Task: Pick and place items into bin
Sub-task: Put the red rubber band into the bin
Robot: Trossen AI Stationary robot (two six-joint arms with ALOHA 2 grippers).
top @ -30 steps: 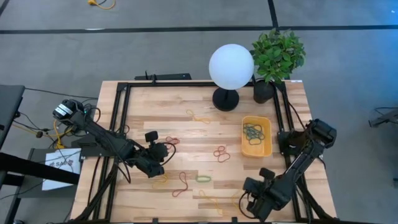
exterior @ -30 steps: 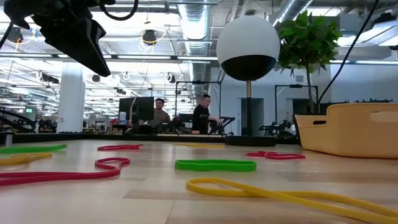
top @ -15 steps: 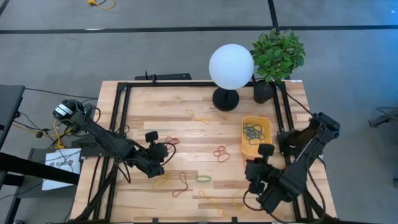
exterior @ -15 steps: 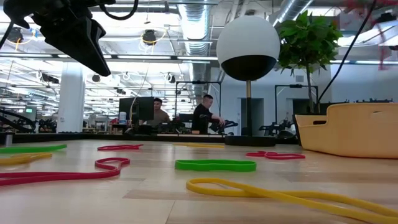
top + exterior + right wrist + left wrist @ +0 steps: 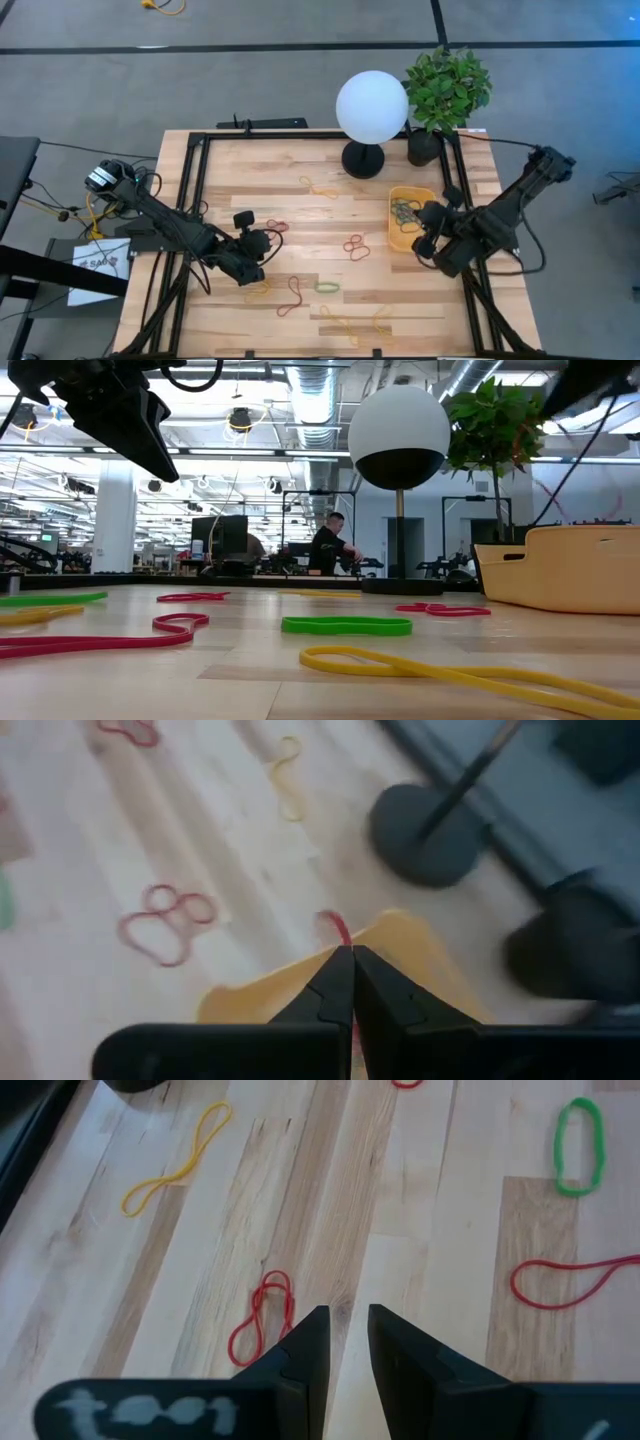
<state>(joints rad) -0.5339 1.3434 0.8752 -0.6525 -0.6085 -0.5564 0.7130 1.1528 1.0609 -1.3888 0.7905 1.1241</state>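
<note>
High view: the right gripper (image 5: pixel 428 228) hangs at the bin (image 5: pixel 399 241)'s four o'clock corner, so the step in hand looks like carrying a band to the drop. The bin sits at three o'clock on the table (image 5: pixel 320 165), with dark bands already inside. The left gripper (image 5: pixel 262 243) waits at nine o'clock, above loose bands.

Low view: a green band (image 5: pixel 346 625) and a yellow band (image 5: pixel 420 663) lie flat on the wood; the bin's wall rises at three o'clock.

Left wrist view: fingers (image 5: pixel 308 1348) part-open, holding nothing; a red figure-eight band (image 5: pixel 260 1317) lies just at ten o'clock of them.

Right wrist view: fingers (image 5: pixel 335 982) clenched tight, a red band (image 5: pixel 336 928) pinched at the tips, over the bin's rim. Next it must move inward, then release.
</note>
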